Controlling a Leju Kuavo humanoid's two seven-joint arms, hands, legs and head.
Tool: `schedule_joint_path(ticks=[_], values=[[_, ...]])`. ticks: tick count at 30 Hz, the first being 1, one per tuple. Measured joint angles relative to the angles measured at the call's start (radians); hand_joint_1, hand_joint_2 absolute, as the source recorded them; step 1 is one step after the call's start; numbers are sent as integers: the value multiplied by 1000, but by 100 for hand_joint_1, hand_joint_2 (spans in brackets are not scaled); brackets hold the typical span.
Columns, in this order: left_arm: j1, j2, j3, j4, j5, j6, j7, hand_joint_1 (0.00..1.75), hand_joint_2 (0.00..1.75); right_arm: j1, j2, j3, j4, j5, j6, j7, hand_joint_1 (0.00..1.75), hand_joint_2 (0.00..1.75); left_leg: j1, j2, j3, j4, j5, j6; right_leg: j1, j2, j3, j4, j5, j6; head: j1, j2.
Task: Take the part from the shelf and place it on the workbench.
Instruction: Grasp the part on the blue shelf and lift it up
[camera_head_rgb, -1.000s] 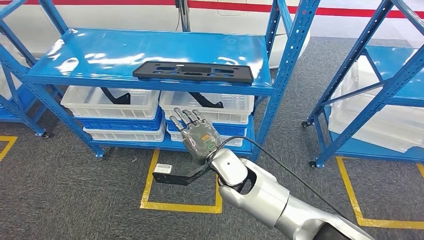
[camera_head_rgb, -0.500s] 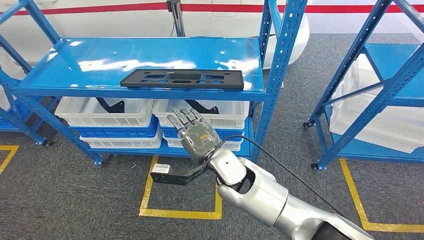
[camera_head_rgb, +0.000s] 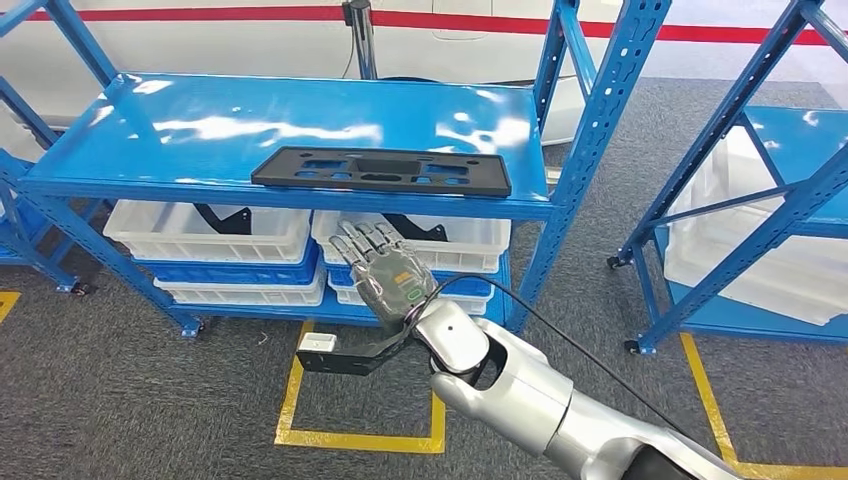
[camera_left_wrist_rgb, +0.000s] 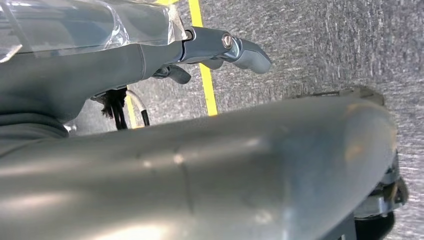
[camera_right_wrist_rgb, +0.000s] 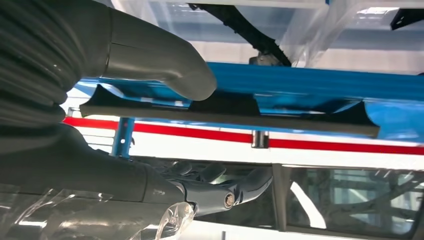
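Now the part (camera_head_rgb: 381, 171), a flat black plate with cutouts, lies at the shelf's (camera_head_rgb: 130, 120) near edge. Right hand (camera_head_rgb: 388, 270) below it, fingers apart, empty. Left hand (camera_left_wrist_rgb: 220, 47) over the floor, empty; can't tell how far its fingers are curled.

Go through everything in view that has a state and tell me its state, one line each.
Flat black plastic part: lying flat at the front edge of the top blue shelf, not held.
Right hand: raised below the shelf edge, fingers extended and apart, holding nothing.
Left hand: hanging over the grey floor; holding nothing.
White plastic bins: stacked on the lower shelf, black parts inside.
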Motion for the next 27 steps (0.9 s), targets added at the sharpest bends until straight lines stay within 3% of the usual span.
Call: schedule_joint_path(ticks=[2, 3, 5, 8, 10, 12, 13, 14, 15, 16, 17, 19, 21, 24, 25, 27], values=[[-1, 0, 0, 0, 0, 0, 0, 0, 0, 0, 0, 1, 1, 0, 1, 0, 0, 175, 0, -3, 22, 0, -17, -7, -1, -5, 42, -137, 94, -2, 0, -1], [-2, 0, 0, 0, 0, 0, 0, 0, 0, -1, 0, 1, 1, 0, 1, 0, 0, 175, -2, -4, 30, 1, -25, -13, -1, -7, 66, -202, 123, -6, 0, -1], [-3, 0, 0, 0, 1, 1, 0, 0, 0, -2, 1, 2, 2, 0, 2, 0, 0, 175, -6, -5, 37, -1, -37, -25, 2, -8, 89, -263, 133, -16, -1, -2], [-3, 0, 0, 0, 2, 1, -1, 0, 0, -5, 5, 2, 2, -2, 3, 0, 0, 175, -2, -2, 39, 3, -51, -43, 2, -3, 96, -270, 125, -36, -2, -3], [-4, 0, 0, 0, 3, 1, -2, 0, 0, -8, 8, 2, 2, -3, 3, -1, 0, 175, 1, -1, 1, 83, -87, -54, -2, -2, 105, -274, 121, -48, -2, -3], [-3, 1, 0, 0, 3, 1, -3, 0, 0, -7, 9, 2, 3, -3, 3, -2, 0, 175, 3, 0, -85, 231, -135, -62, -1, -1, 112, -274, 112, -55, -2, -3], [-2, 1, 0, 0, 3, 1, -3, 0, 0, -6, 9, 3, 5, -3, 4, -3, 0, 175, 4, 0, -125, 287, -144, -65, -1, 0, 116, -274, 107, -57, -2, -3], [-1, 1, 0, 0, 3, 1, -3, 0, 0, -4, 9, 4, 7, -4, 4, -3, 0, 175, 4, 0, -149, 309, -134, -66, 0, 0, 123, -274, 101, -57, -2, -3], [-1, 1, 0, 0, 3, 1, -3, 0, 0, -4, 9, 5, 10, -4, 4, -3, 0, 175, 5, 0, -153, 289, -105, -66, 0, 1, 132, -274, 95, -56, -2, -3], [-1, 1, 0, 0, 3, 1, -3, 0, 0, -4, 10, 5, 12, -4, 4, -3, 0, 175, 4, 0, -137, 231, -61, -63, 0, 2, 143, -274, 87, -54, -2, -3], [-1, 1, 0, 0, 3, 1, -3, 0, 0, -4, 11, 5, 14, -4, 4, -3, 0, 175, 3, 0, -112, 155, -14, -57, 0, 3, 153, -275, 80, -52, -2, -3], [-2, 2, 0, 1, 2, 1, -3, 0, 0, -7, 13, 5, 17, -4, 4, -3, 0, 175, -3, 0, -64, 37, 36, -43, 4, 5, 167, -275, 65, -42, -2, -3], [-3, 2, 0, 1, 3, 0, -2, 0, 0, -8, 14, 5, 20, -5, 6, -3, 0, 175, -9, 0, -50, 8, 33, -31, 6, 7, 172, -278, 56, -31, -1, -3], [-1, 1, 0, 1, 3, 0, -1, 0, 0, -9, 19, 6, 23, -8, 8, -4, 0, 175, -2, 0, -36, -2, 28, -17, 5, 4, 168, -253, 35, -16, -1, -3], [-2, 1, 0, 1, 3, -1, -1, 0, 0, -9, 20, 6, 24, -8, 9, -4, 0, 175, 1, 0, -29, -5, 25, -11, 4, 2, 149, -209, 15, -11, -1, -3], [-2, 1, 0, 1, 3, -1, -1, 0, 0, -7, 20, 6, 26, -10, 13, -4, 0, 175, 1, 1, -18, -5, 15, -3, 2, 1, 73, -70, -34, -5, 0, -3]])
